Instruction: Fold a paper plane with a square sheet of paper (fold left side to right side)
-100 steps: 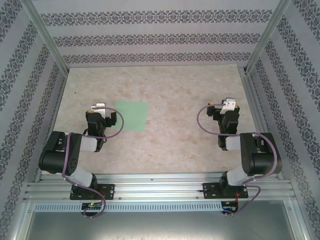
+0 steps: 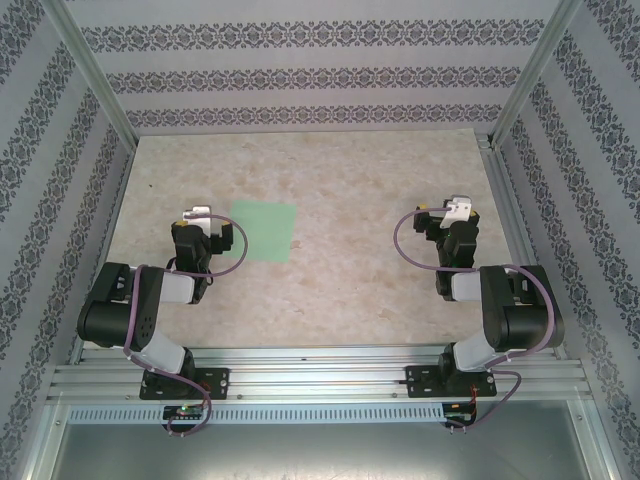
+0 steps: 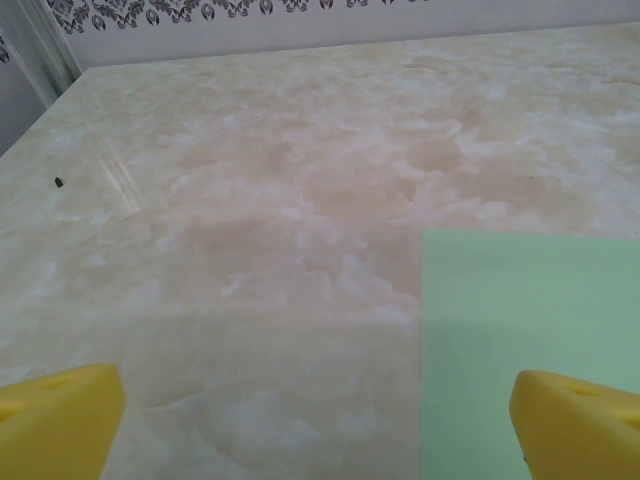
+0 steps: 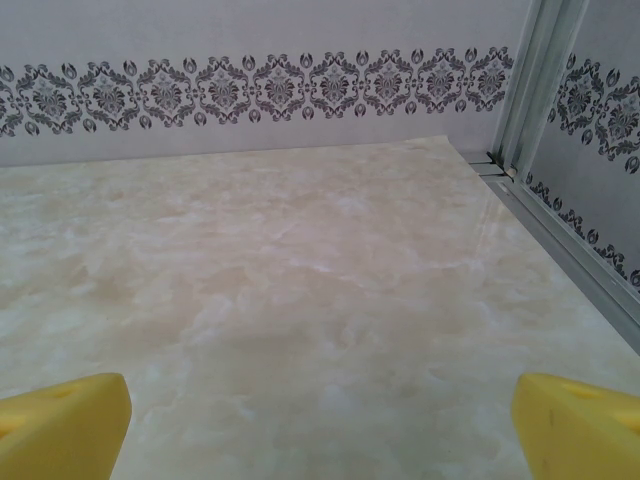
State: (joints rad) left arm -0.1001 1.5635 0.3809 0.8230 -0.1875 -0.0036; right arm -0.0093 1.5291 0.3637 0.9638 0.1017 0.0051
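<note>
The square sheet of pale mint-green paper [image 2: 263, 231] lies flat on the beige marbled table [image 2: 350, 170], at three o'clock from the wide-open left gripper [image 2: 197, 213]; the right gripper [image 2: 456, 208] gapes wide, empty.

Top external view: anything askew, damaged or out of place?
Nothing stands out. The square sheet of paper lies flat and uncreased on the table, beside the open left gripper; the right gripper is open too.
</note>
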